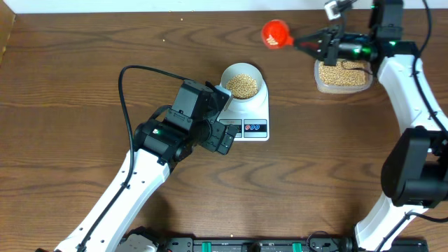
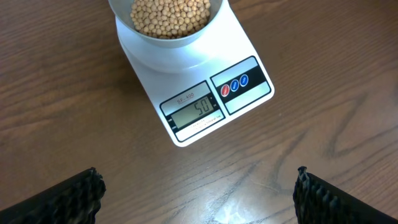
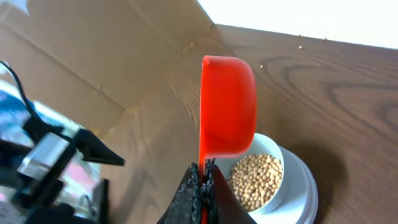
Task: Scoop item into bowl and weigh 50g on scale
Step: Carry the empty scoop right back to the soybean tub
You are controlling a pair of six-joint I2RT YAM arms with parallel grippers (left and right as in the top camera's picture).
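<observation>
Your left fingers (image 2: 68, 199) are standing wide open and gripping nothing, hovering over bare worktop (image 1: 84, 91) just on the near side of the scale (image 1: 256, 106). The scale is sitting around the middle of the worktop, a little toward the far edge, with its display end facing the near edge. Its display (image 2: 198, 110) is showing 50, and the red and blue buttons (image 2: 234, 86) are lying just beside it. The bowl (image 1: 225, 75) is resting on the far part of the scale, and the beans (image 1: 243, 85) are filling it in a shallow heap below the rim.

Your right fingers (image 3: 193, 199) are clamping shut on the thin handle of the red scoop (image 1: 276, 33). You are holding the scoop close to the far edge, between the bowl and the clear tub (image 1: 318, 84), touching neither. In the right wrist view the scoop is showing edge-on, with the bowl of beans lying beyond it.

The clear tub is sitting toward the far right corner of the worktop, well apart from the scale, and more beans are lying inside it. Your right arm is reaching over that tub toward the left
</observation>
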